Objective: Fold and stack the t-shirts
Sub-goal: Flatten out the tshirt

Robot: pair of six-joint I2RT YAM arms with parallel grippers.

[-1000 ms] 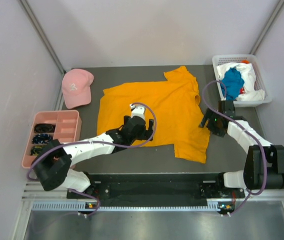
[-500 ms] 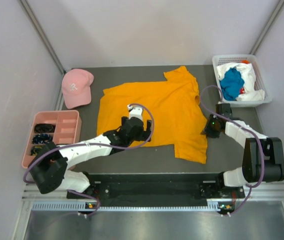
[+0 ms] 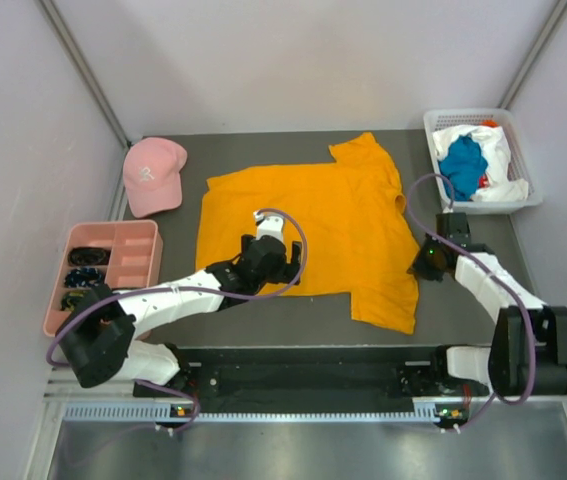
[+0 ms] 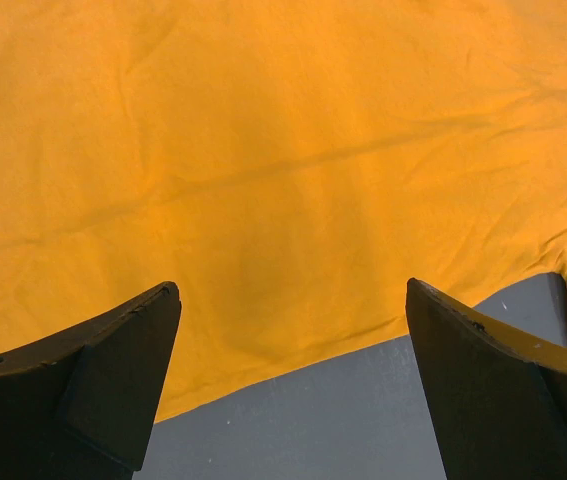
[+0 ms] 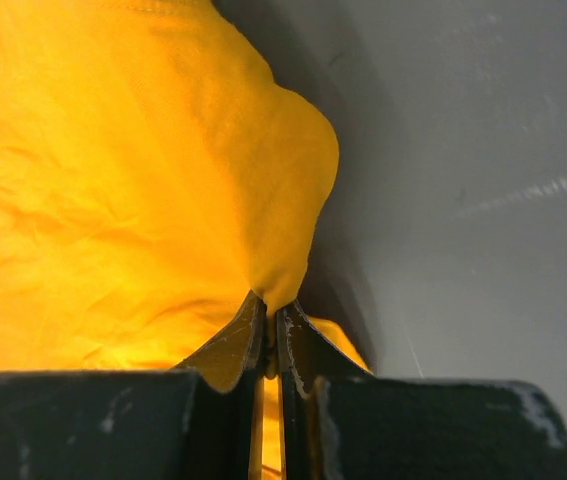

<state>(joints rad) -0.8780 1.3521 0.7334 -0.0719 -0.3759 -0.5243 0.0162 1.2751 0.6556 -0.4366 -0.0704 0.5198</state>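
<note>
Orange shirt [image 3: 308, 225] spread flat across middle of table [image 3: 263, 150], by far the largest thing there.

From above only: whole layout. Teal shirt [image 3: 463, 160] bunched on top of white shirt [image 3: 498, 150] inside basket [image 3: 433, 125] at far right corner. Cap [image 3: 153, 175] at far left, just off the orange cloth. Tray [image 3: 153, 235] at near left, apart from it. Left arm stretched in over the near middle of the orange shirt, right arm at its right edge. Grip details too small to read from there.

From left wrist only: left claw [image 4: 291, 286] released, fingers [image 4: 113, 360] spread wide over the near hem. Between them, lightly creased orange cloth beyond and bare grey table nearer. Notch in the hem at right. Contact of fingertips with cloth or table: cannot tell.

From right wrist only: right claw [image 5: 271, 302] clenched on a small pinch of orange cloth at the shirt's edge. Cloth puckered up to a point between the closed tips, lit bright orange to the left, grey table to the right. Same pinch hidden under the claw's body in the overhead view.
</note>
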